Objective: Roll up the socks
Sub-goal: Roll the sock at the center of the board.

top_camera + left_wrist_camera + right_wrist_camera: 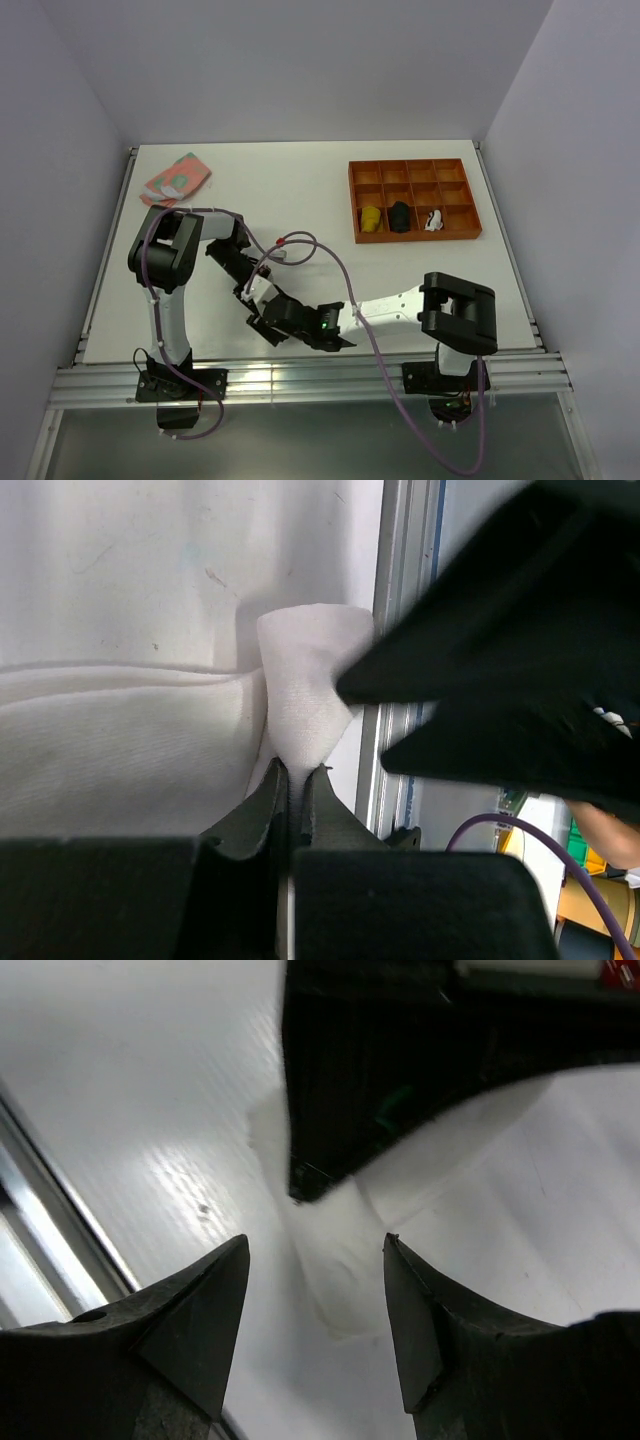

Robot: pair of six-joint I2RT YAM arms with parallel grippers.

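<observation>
White sock [310, 680] pinched in left hand [297, 771] beside table rail [405, 580]; right hand [316, 1243] apart.

Table [300, 200]: white matt top, lightly scuffed, boxed in on three sides. Walls, plain pale lavender: back wall [300, 60] beyond the table's far edge, left wall [50, 180] and right wall [585, 150] along its sides. Rail [330, 385]: slotted aluminium along the table's near edge, catching bright overhead glare; grey floor [320, 445] beyond it.
</observation>
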